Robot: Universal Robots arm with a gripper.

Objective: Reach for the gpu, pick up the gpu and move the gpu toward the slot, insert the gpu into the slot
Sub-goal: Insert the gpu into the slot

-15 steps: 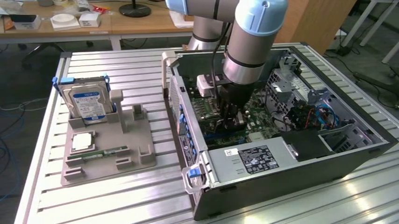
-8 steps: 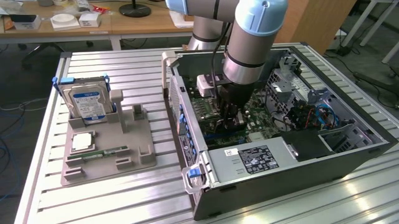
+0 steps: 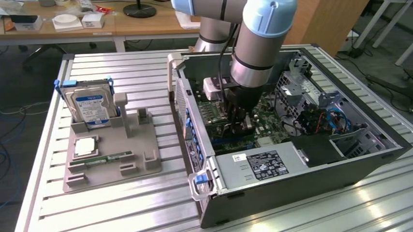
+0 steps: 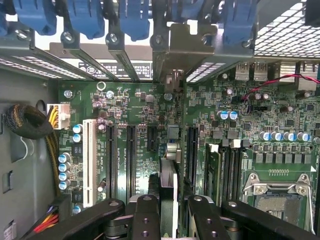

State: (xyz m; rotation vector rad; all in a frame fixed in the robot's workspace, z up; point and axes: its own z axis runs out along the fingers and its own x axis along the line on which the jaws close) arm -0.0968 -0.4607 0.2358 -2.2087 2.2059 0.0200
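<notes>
In the exterior view the arm (image 3: 258, 43) is cut off by the upper edge and hides the gripper (image 3: 237, 126) tips and much of the motherboard (image 3: 274, 126) beneath. In the wrist view the gpu (image 4: 168, 185) shows edge-on, its lower end covered by the gripper's black fingers (image 4: 145, 220), which the picture's edge crops. The label (image 3: 263, 164) print on the power supply is too small to read.

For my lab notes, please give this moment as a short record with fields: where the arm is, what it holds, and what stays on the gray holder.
arm: reaching down into the open computer case
fingers: closed on the gpu, held edge-on
gpu position: just above the motherboard, among its expansion slots
seated in slot: cannot tell
gray holder: carries the hard drive, standing upright, and a small memory stick
</notes>
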